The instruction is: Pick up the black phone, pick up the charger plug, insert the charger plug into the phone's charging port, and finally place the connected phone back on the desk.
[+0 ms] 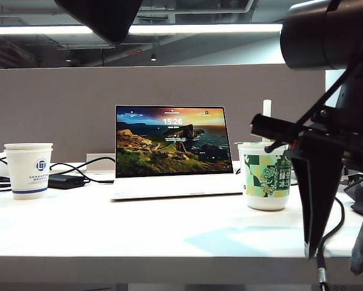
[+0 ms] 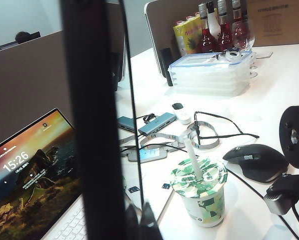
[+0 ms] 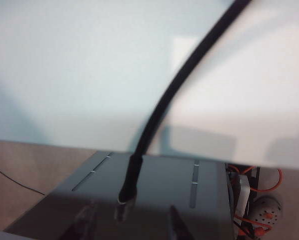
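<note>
Left end effector [image 2: 141, 223] was up above the bench [image 1: 139, 224], jaws narrow, apparently clamped on the black phone [image 2: 92, 125]; the phone showed edge-on as a dark upright bar across the left wrist view, so the grip itself was hard to read. Right end effector [image 3: 129, 222] was at the bench's front right edge, jaws partly open. The charger plug [image 3: 122, 204] dangled on its black cable [image 3: 164, 100] between the fingers, touching neither. Laptop [image 1: 169, 145] and green cup [image 1: 265, 176] were on the bench.
</note>
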